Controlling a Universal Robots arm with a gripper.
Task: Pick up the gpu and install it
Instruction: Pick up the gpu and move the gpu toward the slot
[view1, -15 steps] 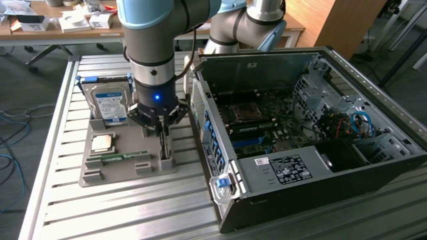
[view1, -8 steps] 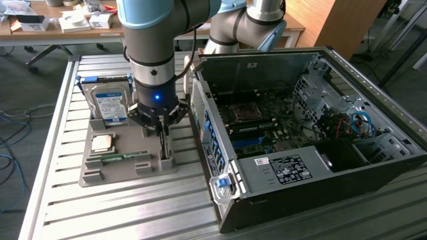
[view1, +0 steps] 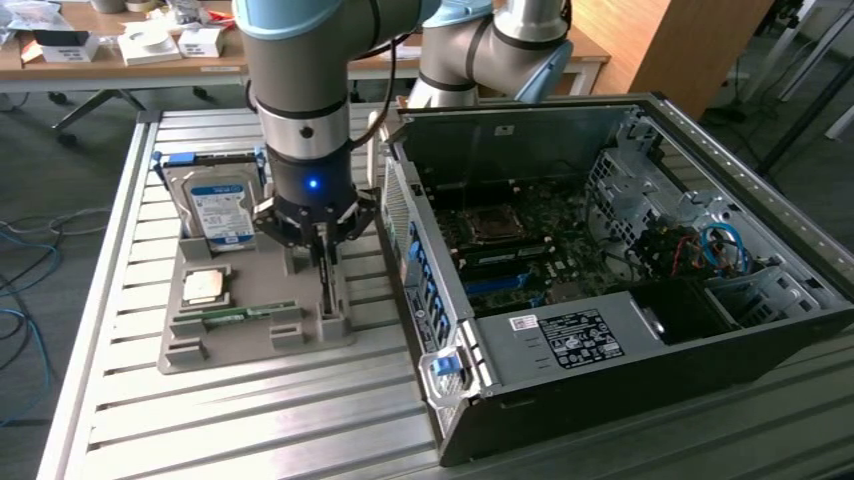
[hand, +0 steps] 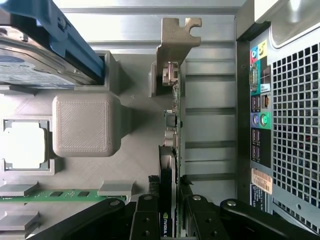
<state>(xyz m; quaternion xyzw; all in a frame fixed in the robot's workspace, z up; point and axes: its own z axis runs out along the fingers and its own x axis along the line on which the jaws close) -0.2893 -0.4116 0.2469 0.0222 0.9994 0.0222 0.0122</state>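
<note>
**A:** Where is the gripper (view1: 322, 252), and what has it got?

**B:** It points straight down over the grey tray (view1: 254, 345) on the slatted table (view1: 200, 425). The jaws are drawn partway in, with one of the fingers (hand: 145, 217) on each face of the gpu (hand: 168, 170). From here they look pinched on the card. The card stands on edge in its tray slot and, as far as I can judge, has not been lifted.

**A:** How does its long axis run?

**B:** In the exterior view it runs roughly 12 to 6 o'clock, parallel to the near wall of the computer case (view1: 534, 395). The grip sits toward one end. The silver bracket (hand: 172, 50) is at the other end, apart from the fingers.

**A:** What are its neighbours?

**B:** All in the exterior view. At 9 o'clock of the card, just beside it, there is a raised tray block (hand: 85, 125). Beyond that the hard drive (view1: 220, 212) lies toward 10 o'clock, the CPU (view1: 204, 287) at 9 and the RAM stick (view1: 240, 313) at 8. At 3 o'clock there is a narrow strip of bare table, then the case's perforated end panel, which is near.

**A:** And the open room?

**B:** It is upward. Sideways it is tight on both flanks. The case lies open-side up, with its motherboard (view1: 534, 250) at 3 o'clock, well apart from the card and with the case wall standing between them. In my judgement that wall and the bracket's hooked tip are the edges to mind.
</note>
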